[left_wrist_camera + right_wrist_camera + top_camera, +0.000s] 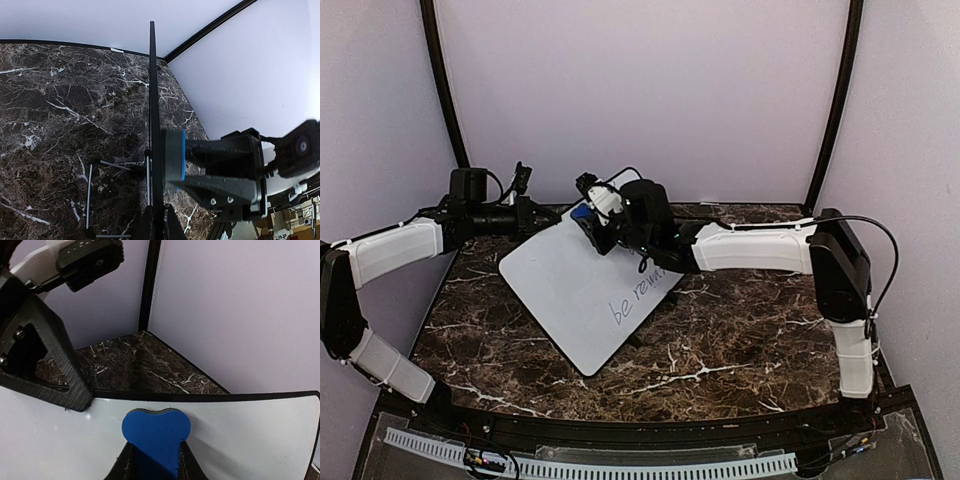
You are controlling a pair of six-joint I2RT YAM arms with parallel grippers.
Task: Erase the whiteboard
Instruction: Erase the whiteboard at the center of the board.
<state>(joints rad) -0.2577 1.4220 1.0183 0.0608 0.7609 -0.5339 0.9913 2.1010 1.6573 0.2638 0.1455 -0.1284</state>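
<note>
With the whiteboard [570, 285] clamped edge-on in the left claw [530, 216] and the blue eraser [156, 430] pinched by the right claw [152, 465], flat pressure is advised — swept toward the writing [638, 295].

The whiteboard [570, 290] is seen as a smooth white sheet with a faint sheen, edged by a thin black rim, and the table [740, 345] is finished in glossy dark marble with white veins. The blue eraser [156, 432] is shown matt, backed by a grey felt-like pad. The fingers [186, 464] of the right gripper [155, 445] and a finger [50, 360] of the left gripper [156, 222] are formed of matt, finely ribbed black plastic.
</note>
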